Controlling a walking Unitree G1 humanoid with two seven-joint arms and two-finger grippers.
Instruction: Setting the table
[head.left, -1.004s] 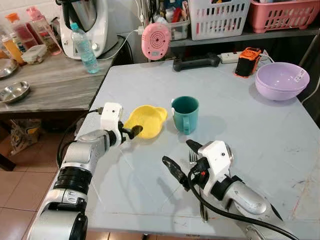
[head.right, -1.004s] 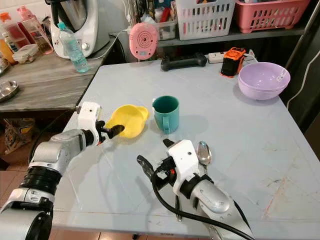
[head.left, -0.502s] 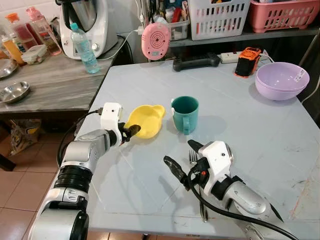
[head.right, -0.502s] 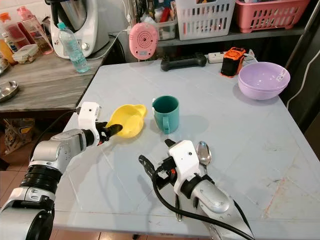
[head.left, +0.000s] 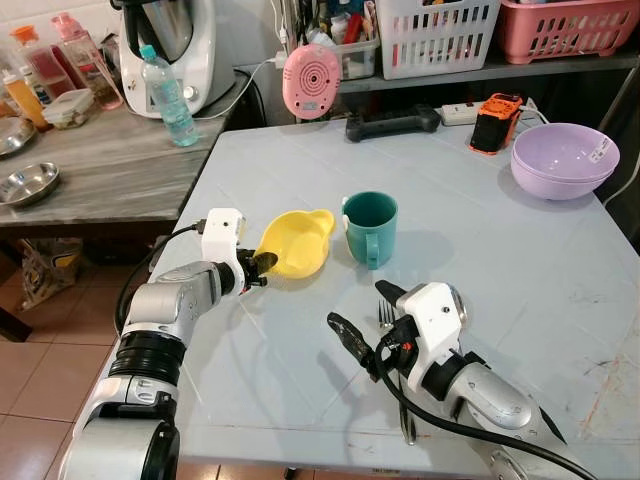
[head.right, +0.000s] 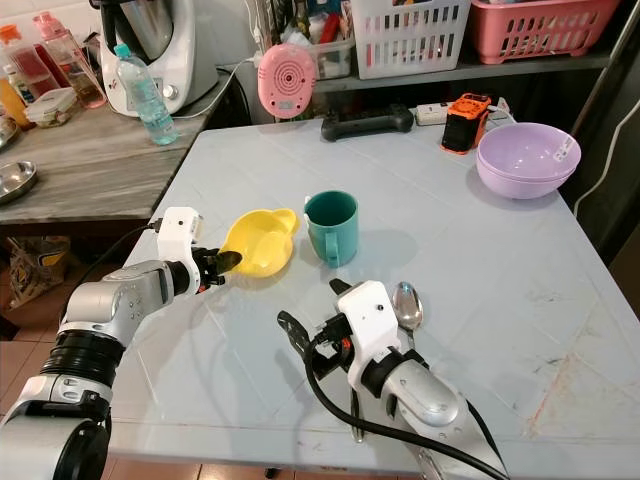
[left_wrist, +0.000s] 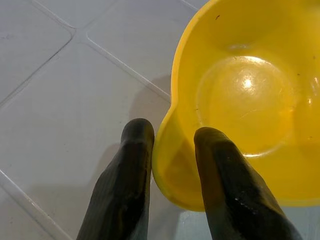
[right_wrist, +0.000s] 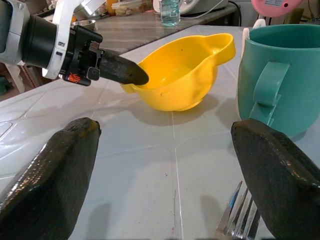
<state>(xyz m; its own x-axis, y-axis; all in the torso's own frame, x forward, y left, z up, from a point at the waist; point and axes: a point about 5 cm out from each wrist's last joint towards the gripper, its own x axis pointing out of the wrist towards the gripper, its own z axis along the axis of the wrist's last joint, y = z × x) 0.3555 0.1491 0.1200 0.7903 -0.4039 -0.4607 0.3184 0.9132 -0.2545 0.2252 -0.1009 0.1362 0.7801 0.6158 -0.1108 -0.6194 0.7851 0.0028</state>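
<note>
**Table partly laid, bowl at the gripper**

The yellow bowl sits beside the teal mug, its rim between the left gripper's open fingers. Fork and spoon lie nearby; the right gripper gapes wide, empty. Arranging seems unfinished.

Bare table between teal mug and purple bowl, yellow bowl just beside mug, fork and spoon near front edge, clutter along far edge.
</note>
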